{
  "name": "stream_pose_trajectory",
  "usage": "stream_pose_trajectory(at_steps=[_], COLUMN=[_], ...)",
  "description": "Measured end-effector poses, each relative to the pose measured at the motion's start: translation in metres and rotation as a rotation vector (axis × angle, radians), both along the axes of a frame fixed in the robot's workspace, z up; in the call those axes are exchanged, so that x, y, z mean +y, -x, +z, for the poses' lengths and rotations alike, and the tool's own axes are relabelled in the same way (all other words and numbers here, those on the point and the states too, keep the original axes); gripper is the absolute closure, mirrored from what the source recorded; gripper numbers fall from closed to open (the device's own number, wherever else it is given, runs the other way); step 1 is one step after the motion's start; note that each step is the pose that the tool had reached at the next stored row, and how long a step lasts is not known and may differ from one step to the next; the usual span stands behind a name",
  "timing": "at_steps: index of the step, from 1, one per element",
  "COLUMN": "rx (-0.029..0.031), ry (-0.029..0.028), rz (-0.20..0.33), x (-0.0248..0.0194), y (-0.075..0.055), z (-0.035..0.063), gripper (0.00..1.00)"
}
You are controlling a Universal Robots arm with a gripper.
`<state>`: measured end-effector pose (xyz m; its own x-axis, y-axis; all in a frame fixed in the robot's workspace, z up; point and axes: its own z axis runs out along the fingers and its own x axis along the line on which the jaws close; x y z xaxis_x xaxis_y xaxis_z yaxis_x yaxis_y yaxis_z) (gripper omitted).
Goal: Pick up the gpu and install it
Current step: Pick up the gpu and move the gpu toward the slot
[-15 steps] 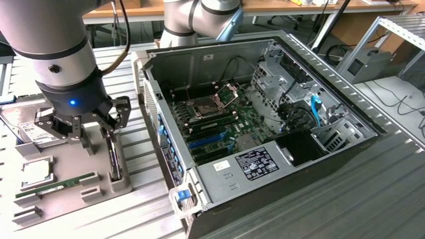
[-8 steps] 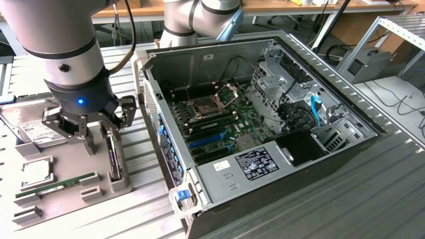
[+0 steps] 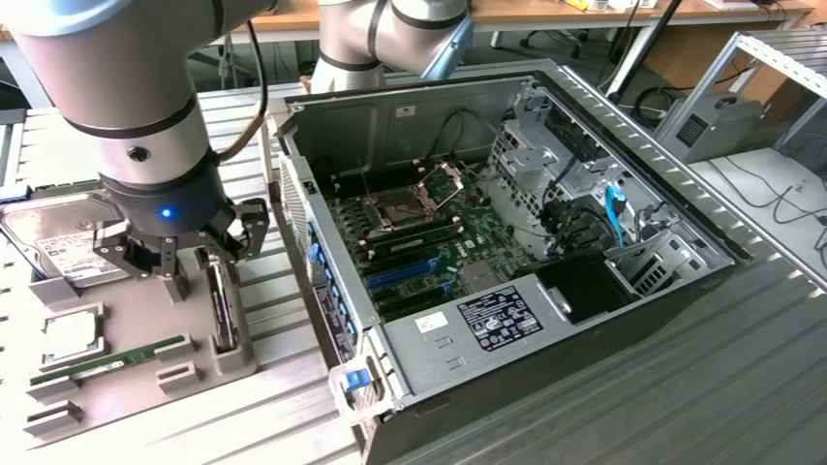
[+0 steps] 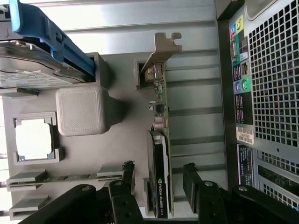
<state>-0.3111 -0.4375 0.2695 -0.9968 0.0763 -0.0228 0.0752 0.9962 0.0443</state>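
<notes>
1. Black and jointed, the claw [image 4: 159, 164] is closest to the wrist camera. Its jaws are apart, one on each side of the gpu [image 4: 157, 154], with a thin gap at each side, so nothing is clamped.
2. By my reading the task is at an early stage. The card has not been lifted, and the blue expansion slots [image 3: 407, 271] in the machine look vacant, so both pickup and installation remain undone.
3. Computer case [image 3: 387, 121]: it takes up the middle and right of the exterior view. It is open sheet steel with perforated panels and a green motherboard inside.
4. Arm [image 3: 130, 87]: a smooth grey cylinder in the upper left of the exterior view.
5. Counter [image 3: 290, 392]: ribbed aluminium slats.
6. Tray [image 4: 121, 126]: matte grey and blocky, in the lower left of the exterior view.
7. Hard drive [image 4: 32, 70]: a silver box with a white label, beside a blue plastic rail.
8. The gpu stands on edge in a tray slot just beside the case. It is thin, with a dark cooler and a bent silvery bracket.
9. Processor [image 4: 32, 140]: a square, pale chip.
10. Memory stick [image 4: 65, 177]: a slim green strip.
</notes>
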Motion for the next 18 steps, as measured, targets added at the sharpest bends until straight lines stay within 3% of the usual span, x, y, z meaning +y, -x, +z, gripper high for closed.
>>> stream_pose_trajectory(at_steps=[12, 18], rx=[0.0013, 0.0015], ry=[0.0001, 0.0001], rz=[0.000, 0.000], x=[0.0000, 0.0000], y=[0.000, -0.001], z=[-0.0238, -0.0269], gripper=[0.46, 0.46])
